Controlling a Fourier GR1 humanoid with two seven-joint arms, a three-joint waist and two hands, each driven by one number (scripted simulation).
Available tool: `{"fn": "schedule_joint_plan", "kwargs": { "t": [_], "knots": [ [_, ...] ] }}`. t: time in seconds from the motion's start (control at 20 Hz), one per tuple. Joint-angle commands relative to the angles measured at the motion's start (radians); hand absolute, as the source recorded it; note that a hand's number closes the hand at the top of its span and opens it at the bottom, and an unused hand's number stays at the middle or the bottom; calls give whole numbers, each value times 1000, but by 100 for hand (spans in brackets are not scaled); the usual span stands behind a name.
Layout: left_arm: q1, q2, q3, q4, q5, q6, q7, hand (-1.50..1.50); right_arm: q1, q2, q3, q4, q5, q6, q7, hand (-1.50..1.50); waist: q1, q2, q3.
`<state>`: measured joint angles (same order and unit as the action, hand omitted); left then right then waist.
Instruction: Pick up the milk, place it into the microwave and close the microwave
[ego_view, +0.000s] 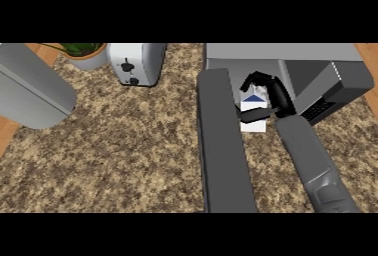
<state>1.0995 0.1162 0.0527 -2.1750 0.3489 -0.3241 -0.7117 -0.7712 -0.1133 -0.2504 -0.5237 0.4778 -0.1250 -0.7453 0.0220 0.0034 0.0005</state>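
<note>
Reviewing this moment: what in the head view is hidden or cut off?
- Milk carton: partly covered by the right hand curled round it.
- Microwave interior: hidden behind hand and carton.
- Left hand: not identifiable.
- Potted plant and toaster: cut off at the top edge.

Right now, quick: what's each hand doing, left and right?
Right hand: curled round the milk carton at the front of the open microwave.
Left hand: not in view.
</note>
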Motion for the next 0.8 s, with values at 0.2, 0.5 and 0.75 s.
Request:
{"fn": "schedule_joint_plan", "kwargs": {
  "t": [0.2, 0.5, 0.75],
  "knots": [
    [-73, 18, 16, 44, 6, -23, 37, -150, -165, -27, -27, 197, 51, -174, 70, 150, 38, 19, 1],
    [-154, 29, 28, 84, 9, -15, 59, -150, -233, -56, -74, 281, 47, -303, 164, 150, 63, 35, 2],
    [-223, 67, 65, 133, 39, -21, 90, -150, -251, -75, -140, 296, -1, -387, 169, -150, 75, 46, 3]
  ]
}}
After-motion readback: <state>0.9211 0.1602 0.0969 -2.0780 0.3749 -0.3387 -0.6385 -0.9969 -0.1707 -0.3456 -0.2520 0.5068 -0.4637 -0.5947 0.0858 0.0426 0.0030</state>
